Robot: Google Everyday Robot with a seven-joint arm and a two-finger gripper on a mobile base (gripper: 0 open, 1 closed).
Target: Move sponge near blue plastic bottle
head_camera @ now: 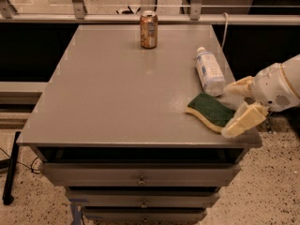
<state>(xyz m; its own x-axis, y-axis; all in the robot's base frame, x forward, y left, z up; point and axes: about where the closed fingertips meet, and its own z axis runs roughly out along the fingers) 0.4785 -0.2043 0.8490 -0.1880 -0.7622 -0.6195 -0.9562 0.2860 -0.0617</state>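
The sponge (210, 110), dark green on top with pale yellow foam below, lies flat near the table's front right corner. The blue plastic bottle (209, 72), whitish with a white cap, lies on its side just behind the sponge, a small gap apart. My gripper (240, 104) reaches in from the right at the table's right edge. Its cream fingers (244, 120) are spread open, one beside the sponge's right end and the other near the bottle's base. It holds nothing.
A brown drink can (149, 29) stands upright at the back middle of the grey table (112, 93). Drawers sit under the tabletop. A rail and a glass partition run behind the table. A white cable hangs at the back right.
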